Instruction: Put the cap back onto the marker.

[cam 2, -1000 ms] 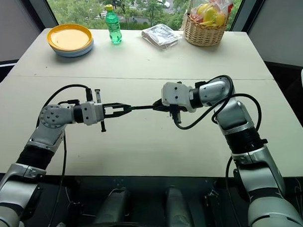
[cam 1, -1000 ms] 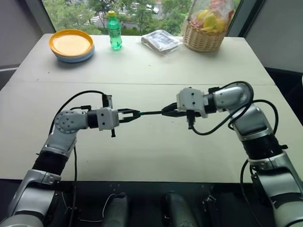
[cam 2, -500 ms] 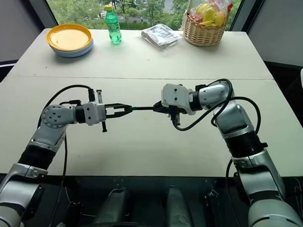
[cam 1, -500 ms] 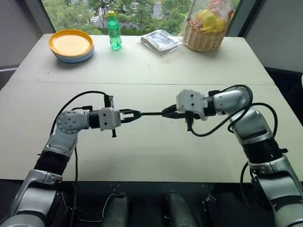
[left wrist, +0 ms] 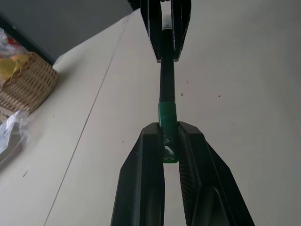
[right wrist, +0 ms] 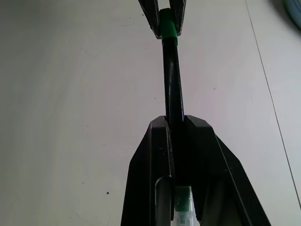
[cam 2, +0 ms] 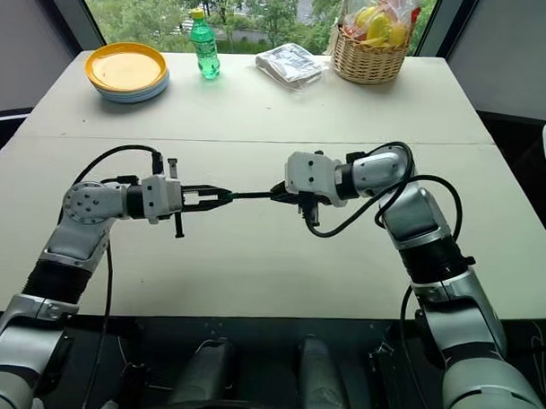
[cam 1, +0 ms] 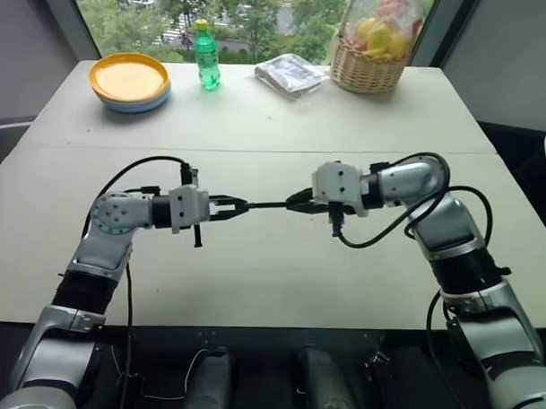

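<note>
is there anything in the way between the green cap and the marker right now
Nothing visible. The left gripper is shut on the cap, the right gripper is shut on the marker, and the marker's end already meets the cap's mouth in mid-air above the table.
</note>
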{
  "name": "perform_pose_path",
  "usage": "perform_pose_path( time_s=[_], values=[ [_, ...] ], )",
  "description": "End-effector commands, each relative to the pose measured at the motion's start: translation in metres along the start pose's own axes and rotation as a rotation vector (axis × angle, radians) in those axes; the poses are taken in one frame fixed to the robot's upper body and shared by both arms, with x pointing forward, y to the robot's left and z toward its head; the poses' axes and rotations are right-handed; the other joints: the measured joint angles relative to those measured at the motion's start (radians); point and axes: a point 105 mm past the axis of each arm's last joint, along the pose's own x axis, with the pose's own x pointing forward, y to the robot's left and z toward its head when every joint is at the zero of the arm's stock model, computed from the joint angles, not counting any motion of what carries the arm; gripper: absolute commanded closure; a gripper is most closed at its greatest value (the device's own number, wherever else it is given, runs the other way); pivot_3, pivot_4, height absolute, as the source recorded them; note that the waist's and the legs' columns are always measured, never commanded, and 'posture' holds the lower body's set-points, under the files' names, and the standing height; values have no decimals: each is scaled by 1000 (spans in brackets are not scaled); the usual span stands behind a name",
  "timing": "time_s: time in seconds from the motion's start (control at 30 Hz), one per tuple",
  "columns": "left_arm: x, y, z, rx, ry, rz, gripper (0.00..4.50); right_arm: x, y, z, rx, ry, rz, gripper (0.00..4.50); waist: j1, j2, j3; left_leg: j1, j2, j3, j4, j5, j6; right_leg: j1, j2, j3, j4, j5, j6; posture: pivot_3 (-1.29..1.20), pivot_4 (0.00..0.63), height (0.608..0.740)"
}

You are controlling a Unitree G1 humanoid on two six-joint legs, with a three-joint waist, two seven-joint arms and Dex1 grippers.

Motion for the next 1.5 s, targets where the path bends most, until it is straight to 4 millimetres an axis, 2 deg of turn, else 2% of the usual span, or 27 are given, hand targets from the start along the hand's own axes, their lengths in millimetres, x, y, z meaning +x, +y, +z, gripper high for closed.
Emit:
perform_pose_path(
  time_s=[0.03, 0.53, 0.8, 1.03, 1.5],
  values=[
    [18, 6, 35, 151, -123, 15, 4500, 13, 4, 45, -152, -156, 48, 4459, 0, 0, 0, 0, 0, 0, 0, 0, 0, 0, 0, 0, 0, 0, 0, 0, 150, 740],
    [22, 1, 34, 182, -144, 40, 4500, 16, 7, 53, -297, -213, 19, 4459, 0, 0, 0, 0, 0, 0, 0, 0, 0, 0, 0, 0, 0, 0, 0, 0, 150, 740],
    [23, -1, 40, 180, -170, 12, 4500, 15, 14, 50, -294, -233, 68, 4459, 0, 0, 0, 0, 0, 0, 0, 0, 0, 0, 0, 0, 0, 0, 0, 0, 150, 740],
    [23, -3, 35, 198, -138, -4, 4500, 15, 18, 45, -296, -209, 90, 4459, 1, 0, 0, 0, 0, 0, 0, 0, 0, 0, 0, 0, 0, 0, 0, 0, 150, 740],
    [28, 2, 44, 204, -184, 82, 4500, 17, 15, 55, -299, -244, 49, 4459, 1, 0, 0, 0, 0, 0, 0, 0, 0, 0, 0, 0, 0, 0, 0, 0, 150, 740]
  ],
)
